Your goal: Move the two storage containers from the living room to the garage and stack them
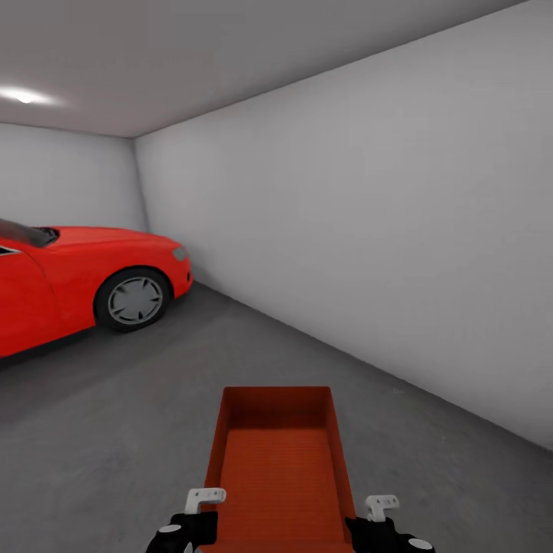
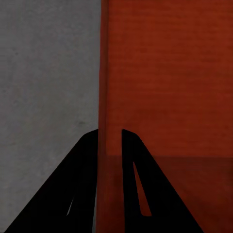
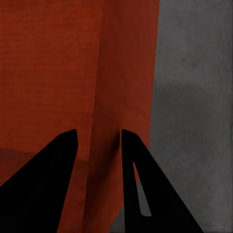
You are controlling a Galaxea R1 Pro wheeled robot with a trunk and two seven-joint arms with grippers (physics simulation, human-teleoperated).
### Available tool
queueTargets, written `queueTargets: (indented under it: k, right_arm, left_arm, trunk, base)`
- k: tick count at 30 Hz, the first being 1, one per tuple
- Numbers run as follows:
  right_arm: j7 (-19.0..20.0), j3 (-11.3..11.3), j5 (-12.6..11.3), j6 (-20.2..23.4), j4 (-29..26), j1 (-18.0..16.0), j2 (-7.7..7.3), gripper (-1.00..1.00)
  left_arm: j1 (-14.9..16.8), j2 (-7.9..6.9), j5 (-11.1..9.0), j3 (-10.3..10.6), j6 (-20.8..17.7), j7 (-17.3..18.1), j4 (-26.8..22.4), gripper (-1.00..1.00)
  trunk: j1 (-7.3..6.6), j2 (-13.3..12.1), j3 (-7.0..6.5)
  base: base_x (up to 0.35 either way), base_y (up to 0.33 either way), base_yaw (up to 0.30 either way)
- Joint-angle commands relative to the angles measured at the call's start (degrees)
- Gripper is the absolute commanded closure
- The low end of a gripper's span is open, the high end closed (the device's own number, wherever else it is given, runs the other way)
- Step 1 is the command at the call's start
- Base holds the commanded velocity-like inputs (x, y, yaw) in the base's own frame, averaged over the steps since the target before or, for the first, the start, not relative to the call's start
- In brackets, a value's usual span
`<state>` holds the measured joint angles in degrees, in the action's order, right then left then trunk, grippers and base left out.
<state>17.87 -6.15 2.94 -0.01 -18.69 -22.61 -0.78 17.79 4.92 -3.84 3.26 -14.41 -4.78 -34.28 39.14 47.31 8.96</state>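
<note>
The robot stands inside the garage, whose pale grey wall (image 1: 384, 230) runs across the right and centre of the head view and whose dark concrete floor (image 1: 115, 430) spreads below, with a red car (image 1: 77, 280) parked at the left edge. One storage container (image 1: 280, 468) is at the bottom centre of the head view, carried between both arms; it looks raised off the floor, though the pictures do not settle that. The left end effector (image 1: 201, 508) sits at its left long wall and the right end effector (image 1: 379, 513) at its right one. In the left wrist view the left end effector (image 2: 110, 133) has its two dark fingers (image 2: 90, 170) straddling the container's thin wall (image 2: 103, 73), clenched on it; the right wrist view shows the right end effector (image 3: 97, 133) with its fingers wider apart, both over the inside of the opposite wall (image 3: 109, 97), with bare floor beyond. The container is open-topped and empty, its ribbed orange-red bottom plainly visible. By my reading, this container's trip is still under way, and it is not yet set down. No container lies on the visible stretch of floor, so I cannot tell whether this is the first or second one.
</note>
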Motion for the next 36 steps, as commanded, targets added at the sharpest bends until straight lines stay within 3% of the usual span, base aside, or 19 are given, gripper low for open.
queueTargets:
  k: [1,14,36]
  right_arm:
    - [0.50,1.82,0.57,0.01,0.15,0.02,0.34,1.00]
    - [0.50,1.84,0.57,0.01,0.15,0.02,0.34,1.00]
    - [0.50,1.85,0.57,0.01,0.15,0.02,0.34,1.00]
  left_arm:
    - [0.05,1.41,0.06,-0.01,-0.36,-0.49,-1.93,1.00]
    - [0.05,1.41,0.06,-0.01,-0.36,-0.49,-1.93,1.00]
    - [0.05,1.39,0.06,-0.01,-0.36,-0.49,-1.92,1.00]
  trunk:
    - [0.04,0.07,0.09]
    - [0.04,0.07,0.09]
    - [0.04,0.07,0.09]
  base:
    - [0.124,0.000,-0.274]
    - [0.050,0.000,-0.274]
    - [0.314,0.000,-0.274]
